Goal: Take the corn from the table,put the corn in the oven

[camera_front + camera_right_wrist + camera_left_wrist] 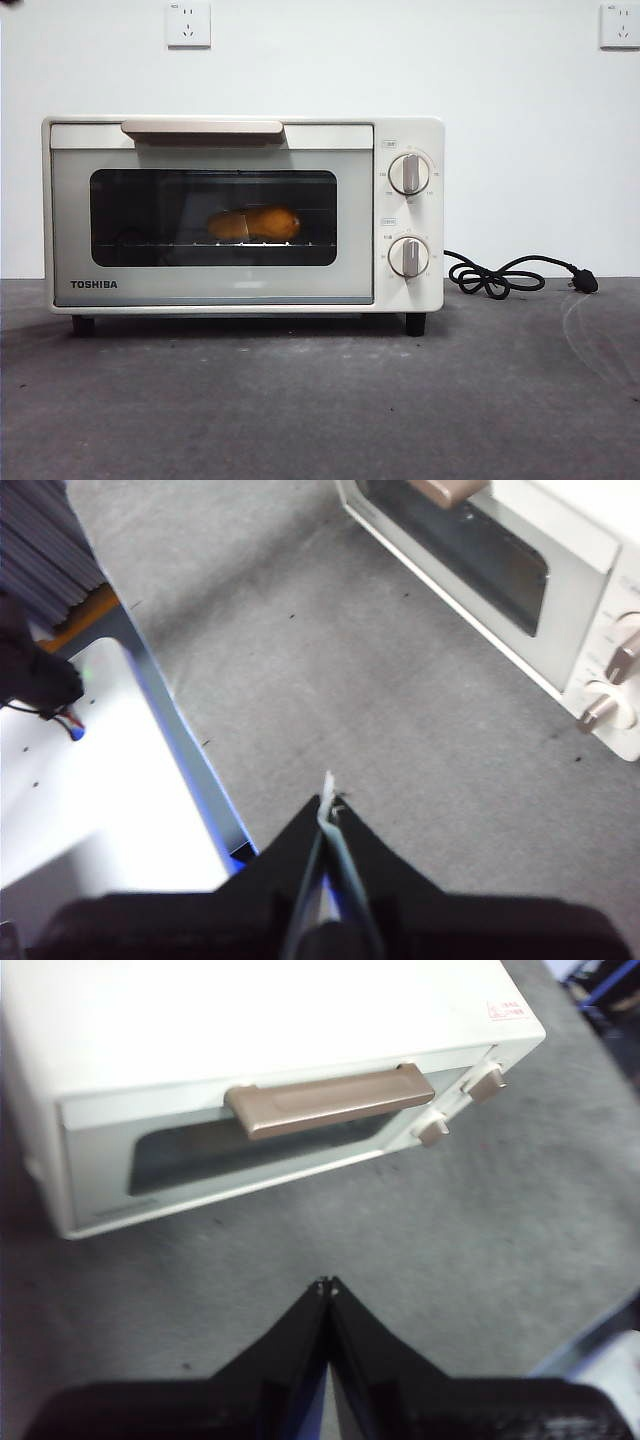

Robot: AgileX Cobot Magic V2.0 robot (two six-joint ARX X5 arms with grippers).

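The cream-white Toshiba oven (240,215) stands on the dark grey table (320,400) with its door closed. Through the dark glass window the yellow-orange corn (254,225) lies on the wire rack inside. In the left wrist view the oven (250,1070) and its beige handle (330,1100) sit ahead of my left gripper (327,1285), which is shut and holds nothing, well back from the door. My right gripper (330,802) is shut and empty above bare table, with the oven (520,570) off to one side. Only the tip of one arm shows in the front view.
A black power cord with its plug (520,275) lies coiled on the table to the right of the oven. Two wall sockets (188,24) sit on the white wall behind. The table's edge and a white panel (90,770) show beside the right gripper.
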